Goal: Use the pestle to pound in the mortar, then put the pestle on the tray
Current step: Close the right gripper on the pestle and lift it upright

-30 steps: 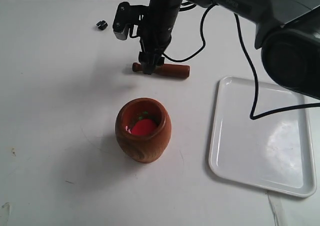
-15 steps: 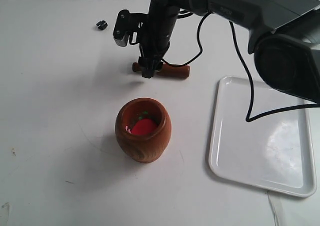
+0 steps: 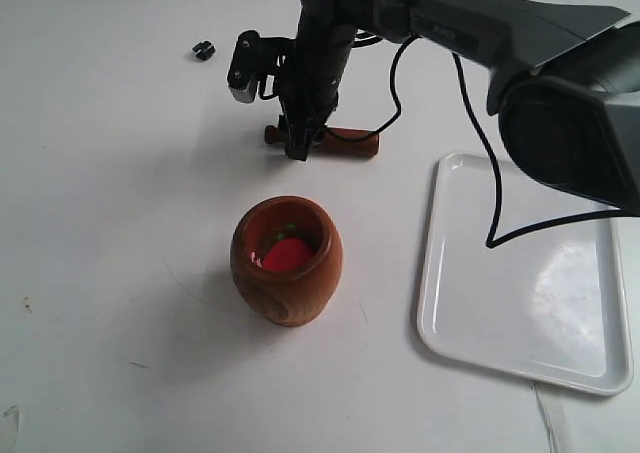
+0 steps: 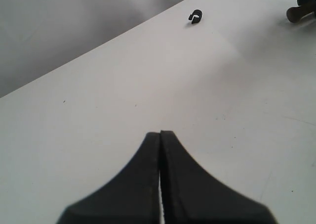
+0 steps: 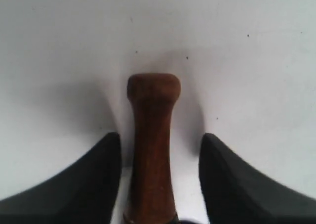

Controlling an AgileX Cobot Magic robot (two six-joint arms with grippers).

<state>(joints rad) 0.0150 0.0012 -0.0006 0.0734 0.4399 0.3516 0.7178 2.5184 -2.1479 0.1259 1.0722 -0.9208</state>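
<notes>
The reddish-brown wooden mortar [image 3: 287, 261] stands upright mid-table with a red piece and a bit of green inside. Behind it the dark pestle [image 3: 345, 141] lies flat on the table. My right gripper [image 3: 297, 149] hangs over its narrow handle, open. In the right wrist view the pestle handle [image 5: 152, 135] runs between the two black fingers [image 5: 94, 179] with a gap on each side, its knob past the tips of the right gripper [image 5: 160, 140]. The white tray [image 3: 530, 273] lies at the right. My left gripper [image 4: 160, 133] is shut on nothing above bare table.
A tiny black object [image 3: 204, 50] sits at the far left of the table, also seen in the left wrist view [image 4: 195, 17]. A black cable [image 3: 497, 173] from the right arm droops over the tray's far part.
The right gripper has dropped a little lower over the pestle's handle and shifted slightly. The pestle, mortar and tray have not moved.
</notes>
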